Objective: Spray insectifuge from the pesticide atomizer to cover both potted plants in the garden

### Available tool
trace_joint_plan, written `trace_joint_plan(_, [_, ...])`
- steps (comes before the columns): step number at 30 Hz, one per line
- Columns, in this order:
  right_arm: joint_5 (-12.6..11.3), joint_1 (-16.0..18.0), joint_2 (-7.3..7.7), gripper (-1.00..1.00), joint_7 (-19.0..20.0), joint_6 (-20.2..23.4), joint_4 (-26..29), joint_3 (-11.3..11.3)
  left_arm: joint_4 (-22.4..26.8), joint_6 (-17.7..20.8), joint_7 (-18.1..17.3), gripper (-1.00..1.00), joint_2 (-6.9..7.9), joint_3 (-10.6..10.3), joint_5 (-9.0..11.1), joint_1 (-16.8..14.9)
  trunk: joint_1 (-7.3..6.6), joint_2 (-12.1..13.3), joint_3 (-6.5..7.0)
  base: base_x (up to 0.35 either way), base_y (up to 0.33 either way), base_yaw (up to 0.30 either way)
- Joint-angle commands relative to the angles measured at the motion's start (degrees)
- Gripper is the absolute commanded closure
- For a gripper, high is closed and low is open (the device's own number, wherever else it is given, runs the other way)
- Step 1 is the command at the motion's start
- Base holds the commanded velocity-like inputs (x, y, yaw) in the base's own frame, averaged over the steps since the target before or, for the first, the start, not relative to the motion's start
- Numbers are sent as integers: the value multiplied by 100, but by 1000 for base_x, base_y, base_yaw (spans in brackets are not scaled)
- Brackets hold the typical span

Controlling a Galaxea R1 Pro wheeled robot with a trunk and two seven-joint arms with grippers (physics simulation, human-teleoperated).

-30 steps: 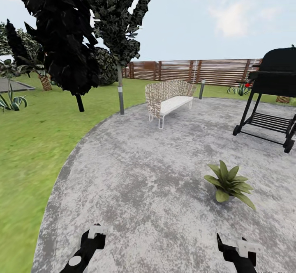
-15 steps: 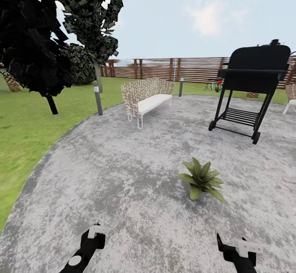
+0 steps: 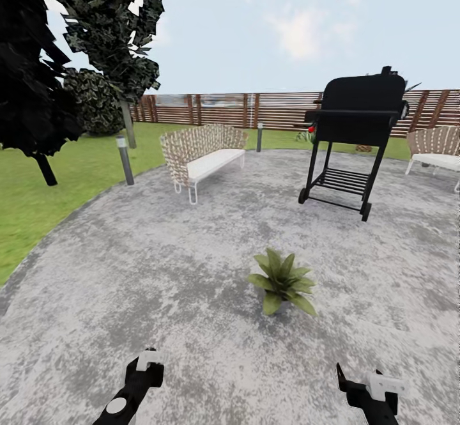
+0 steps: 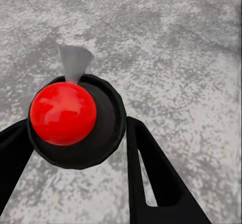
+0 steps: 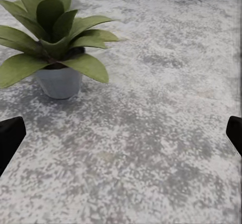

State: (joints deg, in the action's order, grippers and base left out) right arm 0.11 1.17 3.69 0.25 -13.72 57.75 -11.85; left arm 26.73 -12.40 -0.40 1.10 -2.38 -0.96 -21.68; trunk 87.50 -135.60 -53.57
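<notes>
head view: one potted plant stands on the grey stone patio, ahead of the right gripper and well apart from it; wicker bench, black grill and slat fence behind. right wrist view adds the small grey pot; fingers spread wide, nothing between. left wrist view: left gripper clamped on the pesticide atomizer, red cap toward the camera.

potted plant in grey pot on mottled patio, tool fingertips (black) spread wide
</notes>
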Motion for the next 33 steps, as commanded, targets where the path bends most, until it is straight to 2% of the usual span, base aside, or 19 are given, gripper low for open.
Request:
trace_joint_plan(1, [0,2,0,-100,2,-19,-5,-1,-2,-17,5,100,4,-17,-10,-3,0,-2,-5,136,-262,-9])
trace_joint_plan(33, [6,5,-14,-100,-4,-24,-18,8,-2,-17,5,100,4,-16,-1,-3,0,-2,-4,139,-262,-1])
